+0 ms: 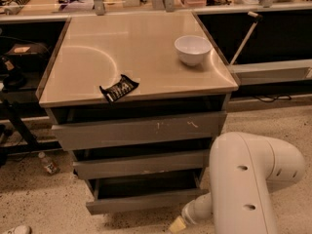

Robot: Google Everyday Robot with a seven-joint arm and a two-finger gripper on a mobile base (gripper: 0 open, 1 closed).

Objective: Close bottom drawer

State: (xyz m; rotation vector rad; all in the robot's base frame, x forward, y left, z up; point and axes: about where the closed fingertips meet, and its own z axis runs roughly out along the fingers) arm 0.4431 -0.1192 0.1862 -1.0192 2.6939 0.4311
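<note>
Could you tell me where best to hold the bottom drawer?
On the bottom drawer, which has no handle, I'd grip the front panel's top edge from above, where the open gap leaves room. The gripper sits low by its right corner.

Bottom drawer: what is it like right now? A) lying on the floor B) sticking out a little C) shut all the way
B: the bottom drawer sticks out in front of the cabinet, so its dark inside shows from above. The end effector is low down by the floor, just off the drawer's right front corner.
</note>
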